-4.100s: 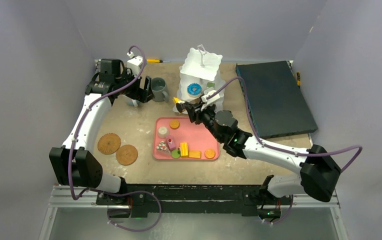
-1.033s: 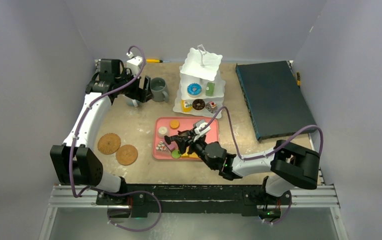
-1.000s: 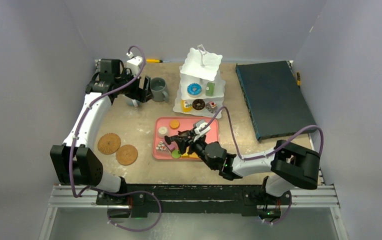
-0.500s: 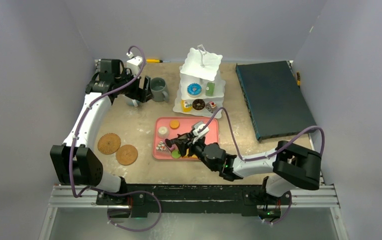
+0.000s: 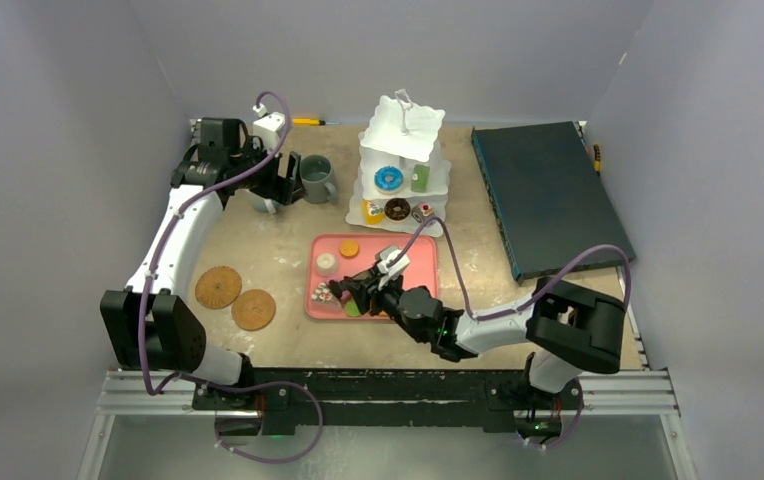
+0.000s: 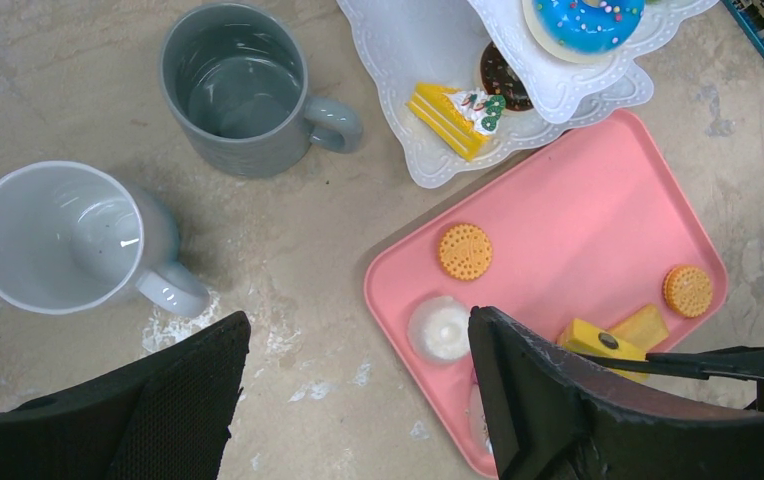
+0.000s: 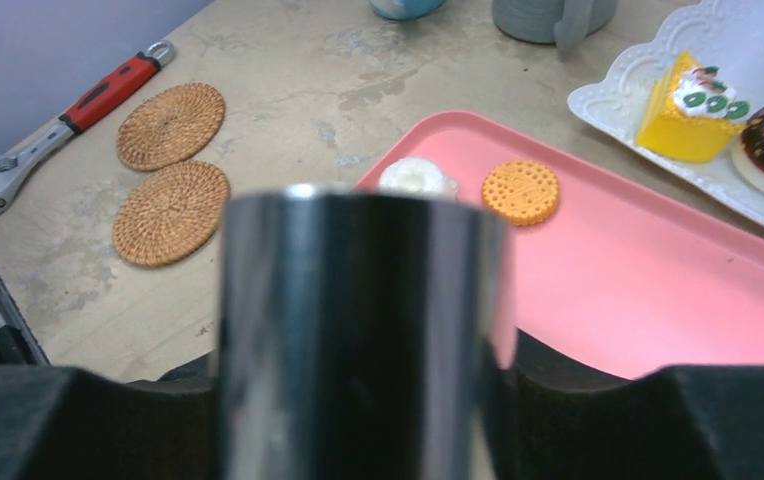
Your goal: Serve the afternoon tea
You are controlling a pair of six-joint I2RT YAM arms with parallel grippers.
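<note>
The right gripper (image 7: 353,425), clamped on shiny metal tongs (image 7: 353,300) that block the pink rectangular tray (image 7: 658,290)'s near half, reaches low over it; the left gripper (image 6: 358,400) hangs spread beyond it.

A blurry shiny metal bar (image 7: 353,330) filled the middle of the right wrist view and hid the near part of the pink rectangular tray (image 7: 638,280). The round grey mug (image 7: 548,15) was cut off by the top edge there. From above, the right gripper (image 5: 361,287) hid part of the small colourful toy pastries (image 5: 328,293).
</note>
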